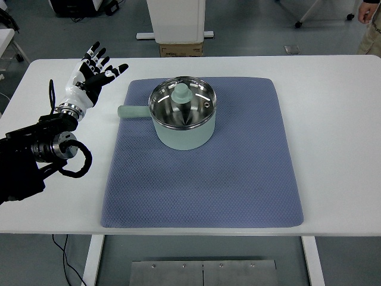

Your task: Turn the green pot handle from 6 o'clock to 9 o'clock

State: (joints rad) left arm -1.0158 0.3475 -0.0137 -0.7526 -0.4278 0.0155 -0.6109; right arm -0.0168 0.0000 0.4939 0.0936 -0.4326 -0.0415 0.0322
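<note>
Okay, the green pot (183, 122) sits at the far-centre of the blue mat (202, 179) on the white counter (333, 137), lid knob (181, 91) on top, and its handle (134, 112) already points toward picture-left, so it looks at 9 o'clock. The left hand (94, 74) hovers fingers spread, holding nothing, just off the mat's left edge near the handle tip. Main risk: a sideways sweep clips the handle and over-rotates the pot, or drags it and bunches the mat, jolting the lid.
</note>
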